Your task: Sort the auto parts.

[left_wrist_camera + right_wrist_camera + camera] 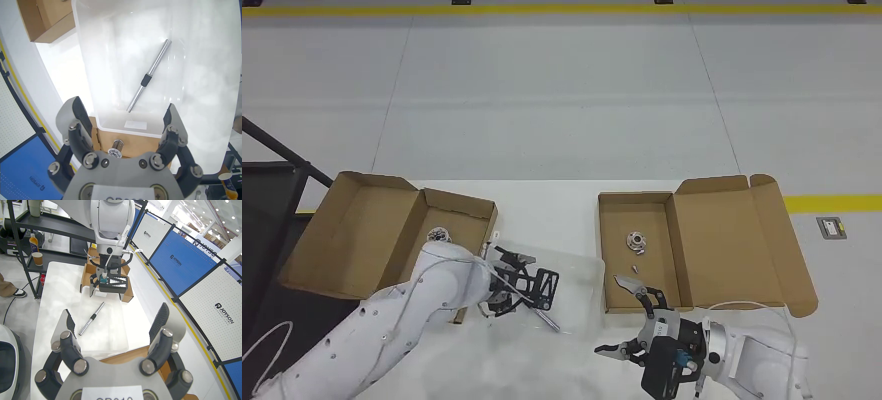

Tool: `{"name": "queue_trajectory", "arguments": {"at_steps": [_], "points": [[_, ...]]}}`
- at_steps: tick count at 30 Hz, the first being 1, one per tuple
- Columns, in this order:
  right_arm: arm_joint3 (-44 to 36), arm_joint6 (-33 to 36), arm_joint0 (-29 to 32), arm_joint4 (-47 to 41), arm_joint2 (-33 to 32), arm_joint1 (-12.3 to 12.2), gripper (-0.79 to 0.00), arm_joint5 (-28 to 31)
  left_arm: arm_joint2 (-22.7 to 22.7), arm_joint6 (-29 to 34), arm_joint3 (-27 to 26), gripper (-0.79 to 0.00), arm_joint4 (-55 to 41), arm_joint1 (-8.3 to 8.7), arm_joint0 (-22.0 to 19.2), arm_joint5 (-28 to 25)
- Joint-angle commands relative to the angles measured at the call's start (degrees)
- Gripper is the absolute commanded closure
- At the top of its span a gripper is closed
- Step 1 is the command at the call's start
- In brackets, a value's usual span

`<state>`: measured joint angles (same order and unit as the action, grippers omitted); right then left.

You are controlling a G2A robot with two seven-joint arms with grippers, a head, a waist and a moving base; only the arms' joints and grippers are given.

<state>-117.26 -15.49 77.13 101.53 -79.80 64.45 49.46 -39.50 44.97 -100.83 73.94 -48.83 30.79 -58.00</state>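
At table left, cardboard box [352, 235] with one round part [439, 235]. Centre, clear tray [111, 124] holding a loose chrome rod [149, 75]. Left gripper [122, 109] spread over its left end, right gripper [115, 308] spread at its right. Right, second box [732, 240] with flanged hub [636, 240]. Step judged: rod pick pending, which calls for closing across the shaft.

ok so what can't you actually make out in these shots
Top view: the left-box part and right-box part are too small to identify.
Left wrist view: the left-box part is barely covered by the mount of the left gripper.
Right wrist view: the right box is mostly hidden behind the right gripper; only a cardboard strip shows.
Top view: the metal rod is tiny; its black band cannot be seen.
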Motion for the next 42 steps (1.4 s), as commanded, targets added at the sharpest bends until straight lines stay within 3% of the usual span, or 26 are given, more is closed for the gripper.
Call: {"name": "queue_trajectory", "arguments": {"at_steps": [1,7,11,16,18,22,26,33,42], "points": [[0.0,0.0,0.0,0.0,0.0,0.0,-0.785,0.0,-0.2,0.0,-0.1,-0.785,0.1,-0.03,0.2,0.0],[0.0,0.0,0.0,0.0,0.0,0.0,-0.785,0.0,-0.1,-0.2,0.2,-0.785,0.0,-0.02,0.5,0.0],[0.0,0.0,0.0,0.0,0.0,0.0,-0.785,0.0,0.5,-4.4,2.7,-0.785,0.6,0.41,0.7,0.0],[0.0,0.0,0.0,0.0,0.0,0.0,-0.785,0.0,5.6,-7.0,5.4,-0.785,3.3,0.53,-2.1,0.0],[0.0,0.0,0.0,0.0,0.0,0.0,-0.785,0.0,8.5,-7.9,6.4,-0.656,3.7,0.36,-4.1,0.0],[0.0,0.0,0.0,0.0,0.0,0.0,-0.785,0.0,14.1,-10.9,9.0,-0.591,4.2,-0.18,-8.4,0.0],[0.0,0.0,0.0,0.0,0.0,0.0,-0.785,0.0,19.6,-13.8,12.2,-0.440,4.2,-1.15,-12.4,0.0],[0.0,0.0,0.0,0.0,0.0,0.0,-0.785,0.0,29.2,-18.2,17.0,-0.434,5.7,-3.60,-18.5,0.0],[0.0,0.0,0.0,0.0,0.0,0.0,-0.785,0.0,29.8,-19.4,22.2,-0.437,11.9,-8.01,-16.8,0.0]]}}
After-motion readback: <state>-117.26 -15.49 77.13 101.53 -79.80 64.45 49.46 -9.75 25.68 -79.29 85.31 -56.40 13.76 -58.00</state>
